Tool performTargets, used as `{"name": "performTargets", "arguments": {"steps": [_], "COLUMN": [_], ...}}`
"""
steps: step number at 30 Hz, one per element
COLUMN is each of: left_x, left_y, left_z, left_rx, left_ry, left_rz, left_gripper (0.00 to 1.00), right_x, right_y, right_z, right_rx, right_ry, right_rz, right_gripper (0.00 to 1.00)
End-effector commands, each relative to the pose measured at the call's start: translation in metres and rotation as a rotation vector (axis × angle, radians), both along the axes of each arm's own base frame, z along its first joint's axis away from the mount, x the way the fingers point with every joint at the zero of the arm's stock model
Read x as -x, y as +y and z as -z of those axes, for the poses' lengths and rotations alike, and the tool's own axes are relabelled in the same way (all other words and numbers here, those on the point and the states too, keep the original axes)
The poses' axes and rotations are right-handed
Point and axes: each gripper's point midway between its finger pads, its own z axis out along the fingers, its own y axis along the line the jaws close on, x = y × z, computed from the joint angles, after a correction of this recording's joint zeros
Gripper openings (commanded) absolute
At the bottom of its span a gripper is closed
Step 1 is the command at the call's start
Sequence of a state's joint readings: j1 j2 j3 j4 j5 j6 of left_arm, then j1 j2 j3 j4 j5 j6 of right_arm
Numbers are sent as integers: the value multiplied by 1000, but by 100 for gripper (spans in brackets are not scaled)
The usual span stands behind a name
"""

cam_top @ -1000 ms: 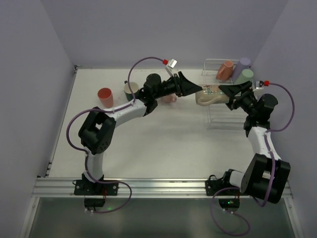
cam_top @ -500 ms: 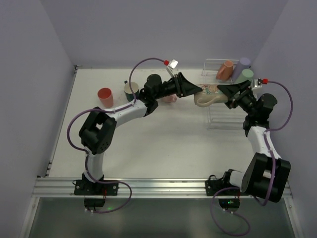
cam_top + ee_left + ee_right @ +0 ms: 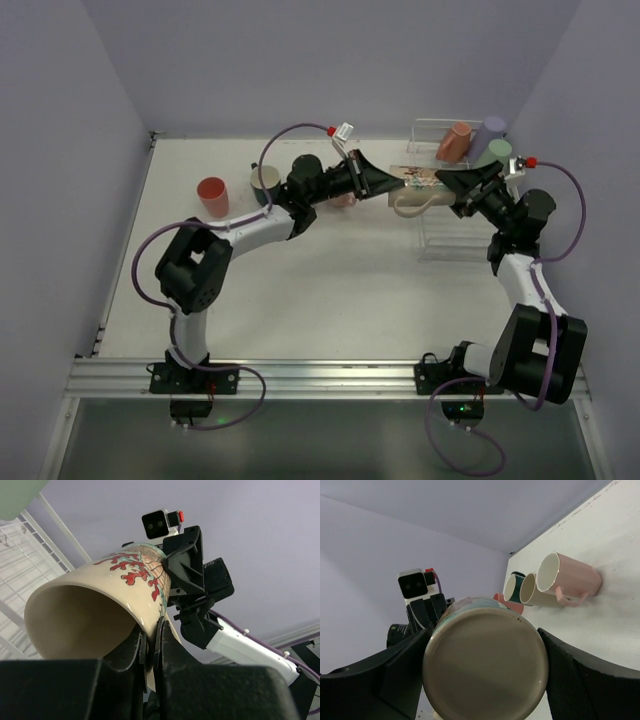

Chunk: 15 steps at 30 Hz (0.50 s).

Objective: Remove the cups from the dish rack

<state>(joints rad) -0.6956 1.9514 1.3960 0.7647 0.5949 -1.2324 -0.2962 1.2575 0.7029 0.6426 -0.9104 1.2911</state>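
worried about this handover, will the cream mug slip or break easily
Probably slippery: the cream mug looks glossy. Likely rigid and breakable, judging by its thick rim. The left gripper pinches only one wall, so it may pivot.

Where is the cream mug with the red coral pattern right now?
In the top view, the cream mug hangs right of centre, held between the left tool and right tool, at the left edge of the dish rack.
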Motion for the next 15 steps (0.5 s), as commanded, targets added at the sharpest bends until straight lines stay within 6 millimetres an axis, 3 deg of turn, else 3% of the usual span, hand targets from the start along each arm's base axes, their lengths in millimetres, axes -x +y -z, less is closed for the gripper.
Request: {"name": "performTargets", "arguments": {"steps": [1, 2, 3, 5, 6, 9, 11, 15], "left_x": [18, 19, 21, 23, 24, 27, 29, 30], "left_y": [8, 11, 17, 22, 27, 33, 35, 43], "left_z": [-29, -29, -36, -32, -36, -40, -43, -54], "left_rx": [26, 23, 29, 11, 8, -4, -8, -14], "left_ry": [-171, -173, -186, -192, -198, -219, -238, -268], "left_rz": [-30, -41, -55, -80, -91, -109, -119, -148], "left_gripper": [0, 0, 0, 0, 0, 0, 0, 0], "right_x": [8, 9, 10, 13, 15, 18, 21, 23], "right_y": [11, 11, 12, 14, 15, 17, 18, 19], "right_z": [-16, -16, -15, -15, -16, -14, -15, -16], "right_rx": [11, 8, 6, 1, -1, -12, -11, -9], "right_ry": [-76, -76, -75, -81, -85, -82, -84, -87], "right_rz": [-39, -41, -44, -59, -61, -78, -84, -86], "right_gripper": [26, 42, 50, 65, 77, 94, 99, 99]}}
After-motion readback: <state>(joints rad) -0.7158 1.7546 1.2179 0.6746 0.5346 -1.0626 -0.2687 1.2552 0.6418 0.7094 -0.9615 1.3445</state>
